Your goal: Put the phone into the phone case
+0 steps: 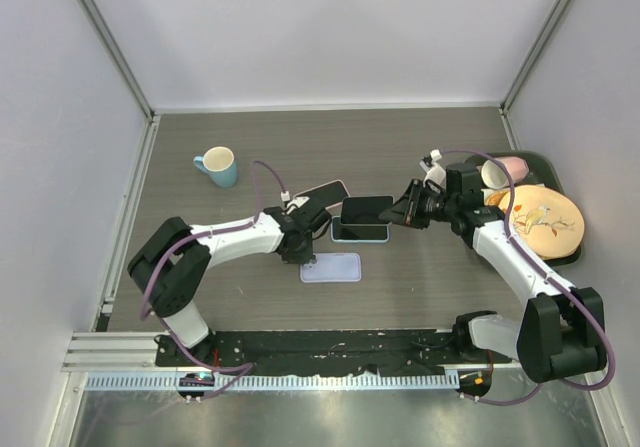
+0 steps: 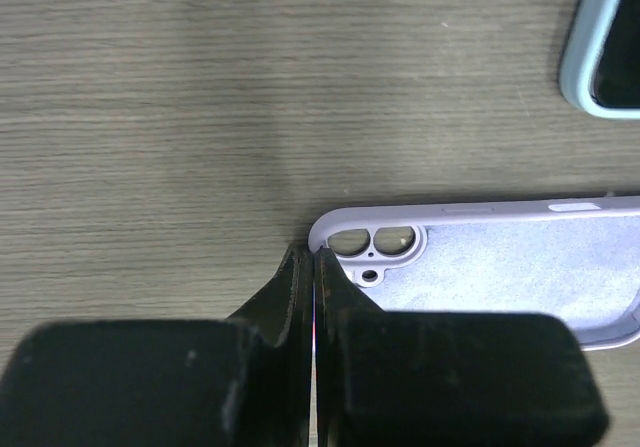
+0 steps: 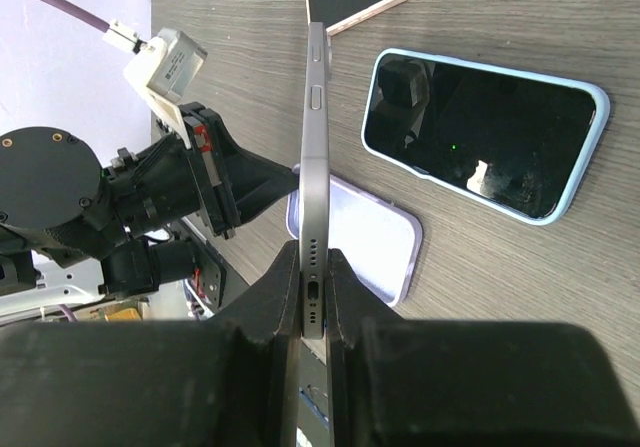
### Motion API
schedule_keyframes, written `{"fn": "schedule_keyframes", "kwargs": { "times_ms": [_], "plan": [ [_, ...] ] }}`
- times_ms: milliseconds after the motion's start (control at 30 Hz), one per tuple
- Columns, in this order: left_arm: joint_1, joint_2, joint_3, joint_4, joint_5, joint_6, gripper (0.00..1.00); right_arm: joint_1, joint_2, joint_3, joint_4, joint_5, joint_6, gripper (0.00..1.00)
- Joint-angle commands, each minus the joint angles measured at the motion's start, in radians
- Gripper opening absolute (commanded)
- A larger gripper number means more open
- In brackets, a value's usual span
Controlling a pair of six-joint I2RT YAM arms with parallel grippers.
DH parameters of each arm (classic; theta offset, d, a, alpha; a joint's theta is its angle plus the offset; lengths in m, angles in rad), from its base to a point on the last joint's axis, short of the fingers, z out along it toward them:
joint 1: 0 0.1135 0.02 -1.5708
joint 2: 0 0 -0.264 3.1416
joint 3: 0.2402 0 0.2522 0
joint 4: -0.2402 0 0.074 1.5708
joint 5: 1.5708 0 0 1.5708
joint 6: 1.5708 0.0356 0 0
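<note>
The empty lavender phone case [image 1: 331, 267] lies open side up on the table; it also shows in the left wrist view [image 2: 520, 277] and in the right wrist view [image 3: 368, 237]. My left gripper [image 1: 307, 253] is shut, its tips [image 2: 313, 253] down at the case's camera-hole corner. My right gripper [image 1: 405, 213] is shut on a bare phone [image 1: 367, 208], held above the table behind the case. In the right wrist view the phone [image 3: 316, 137] is seen edge-on between the jaws of the right gripper [image 3: 316, 267], charging port toward the camera.
A phone in a light blue case [image 1: 360, 232] lies screen up just behind the lavender case [image 3: 480, 132]. A pink-edged phone [image 1: 325, 192] lies further back. A teal mug [image 1: 218, 165] stands at the back left. A dark tray [image 1: 548, 162] with a plate [image 1: 545, 219] and a cup [image 1: 495, 172] is at the right.
</note>
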Motion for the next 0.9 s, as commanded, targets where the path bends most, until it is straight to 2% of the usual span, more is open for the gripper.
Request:
{"fn": "schedule_keyframes", "kwargs": {
  "times_ms": [0, 233, 333, 433, 467, 533, 633, 867],
  "plan": [
    [0.028, -0.059, -0.019, -0.041, -0.133, -0.024, 0.0, -0.005, -0.034, -0.002, 0.031, -0.06, -0.013, 0.01],
    [0.057, -0.126, -0.063, -0.033, -0.126, -0.03, 0.0, -0.004, -0.031, -0.03, 0.065, -0.095, 0.009, 0.01],
    [0.055, -0.132, -0.068, -0.018, -0.095, -0.016, 0.1, -0.002, -0.031, -0.034, 0.071, -0.102, 0.013, 0.01],
    [0.057, -0.146, -0.071, -0.007, -0.073, -0.012, 0.26, 0.0, -0.036, -0.036, 0.073, -0.105, 0.02, 0.01],
    [0.055, -0.148, -0.068, -0.006, -0.072, -0.01, 0.38, 0.0, -0.039, -0.036, 0.073, -0.105, 0.023, 0.01],
    [0.055, -0.163, -0.06, -0.018, -0.081, -0.006, 0.51, 0.003, -0.039, -0.039, 0.079, -0.105, 0.029, 0.01],
    [0.057, -0.207, -0.057, -0.039, -0.109, -0.004, 0.59, 0.007, -0.037, -0.037, 0.079, -0.105, 0.03, 0.01],
    [0.057, -0.41, -0.103, -0.018, -0.172, 0.027, 0.66, 0.024, -0.028, -0.04, 0.097, -0.106, 0.035, 0.01]
  ]
}}
